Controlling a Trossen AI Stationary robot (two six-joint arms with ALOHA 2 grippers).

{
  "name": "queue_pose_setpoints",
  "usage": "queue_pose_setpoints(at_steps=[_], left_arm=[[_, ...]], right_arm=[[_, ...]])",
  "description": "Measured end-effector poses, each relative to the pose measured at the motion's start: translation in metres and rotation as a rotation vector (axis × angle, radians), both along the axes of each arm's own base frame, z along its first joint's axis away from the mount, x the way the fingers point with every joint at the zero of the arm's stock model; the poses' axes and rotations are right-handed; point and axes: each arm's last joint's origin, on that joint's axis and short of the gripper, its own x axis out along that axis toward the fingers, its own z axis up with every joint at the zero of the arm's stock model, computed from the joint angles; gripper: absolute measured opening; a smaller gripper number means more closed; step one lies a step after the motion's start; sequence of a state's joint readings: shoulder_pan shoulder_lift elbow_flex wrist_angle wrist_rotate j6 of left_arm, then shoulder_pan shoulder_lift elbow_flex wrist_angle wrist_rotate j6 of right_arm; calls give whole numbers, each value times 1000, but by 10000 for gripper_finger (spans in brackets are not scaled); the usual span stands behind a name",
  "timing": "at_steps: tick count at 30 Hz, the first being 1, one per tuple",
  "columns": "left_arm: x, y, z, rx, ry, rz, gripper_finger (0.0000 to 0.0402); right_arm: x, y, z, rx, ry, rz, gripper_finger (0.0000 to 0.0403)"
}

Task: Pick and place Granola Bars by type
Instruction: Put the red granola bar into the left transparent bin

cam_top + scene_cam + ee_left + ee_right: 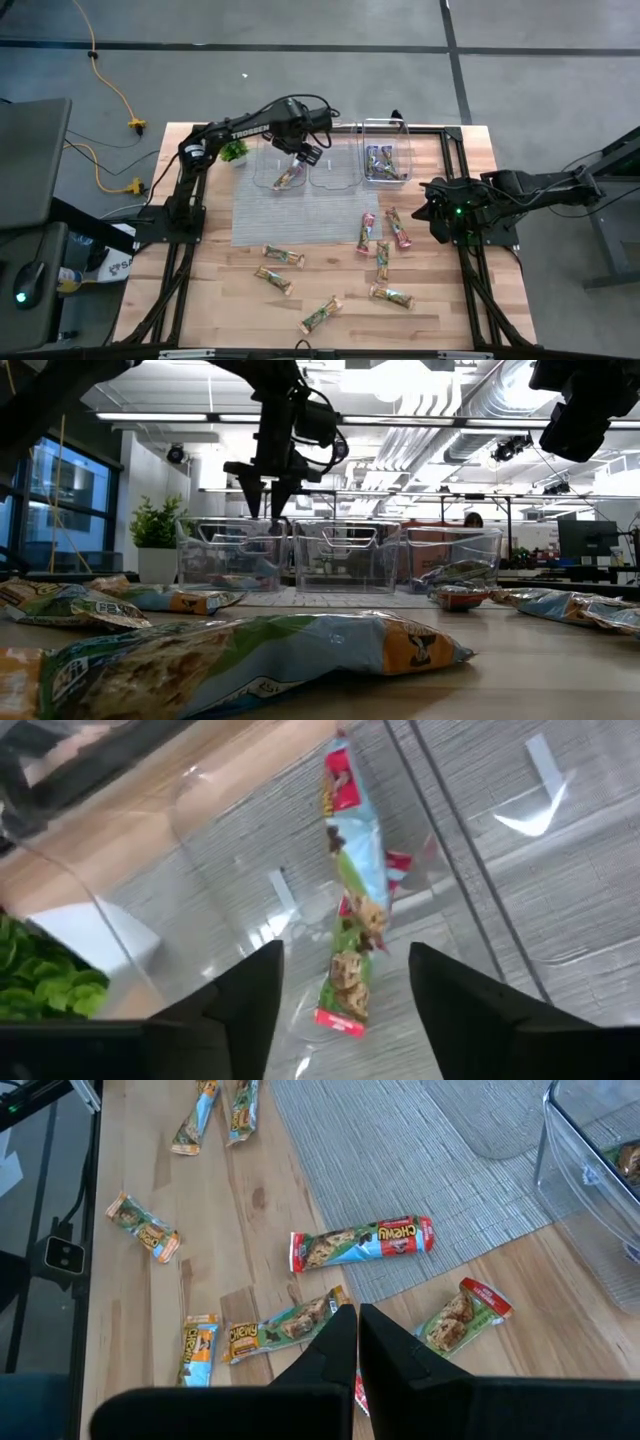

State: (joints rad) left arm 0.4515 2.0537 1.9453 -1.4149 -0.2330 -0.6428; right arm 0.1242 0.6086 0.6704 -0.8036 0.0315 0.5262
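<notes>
My left gripper (300,155) hangs open over the left of three clear bins (262,172). A granola bar with a green and light-blue wrapper and red ends (352,910) lies in that bin, below and between the open fingers, which do not touch it. The right bin (404,140) holds blue and purple bars (380,165). Several more bars lie loose on the table, such as a pink one (368,232) and a tan one (283,257). My right gripper (440,215) is shut and empty, raised above the table's right side.
The middle bin (335,170) stands between the other two on a grey woven mat (290,215). A small green plant in a white pot (235,152) stands left of the bins. Loose bars (362,1243) lie below my right gripper and toward the near edge (319,314).
</notes>
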Motion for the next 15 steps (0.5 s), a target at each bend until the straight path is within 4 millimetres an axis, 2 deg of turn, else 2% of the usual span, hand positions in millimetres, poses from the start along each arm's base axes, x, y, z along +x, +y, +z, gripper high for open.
queue_pose_setpoints(at_steps=[5,9,15], left_arm=[[6,-13,9,-71,-111,23,219],[24,-46,22,-44,-250,-5,212],[59,-98,31,-79,-521,39,205]], right_arm=[[0,0,0,7,1,-8,0],[0,0,0,3,0,-19,0],[0,0,0,1,0,-22,0]])
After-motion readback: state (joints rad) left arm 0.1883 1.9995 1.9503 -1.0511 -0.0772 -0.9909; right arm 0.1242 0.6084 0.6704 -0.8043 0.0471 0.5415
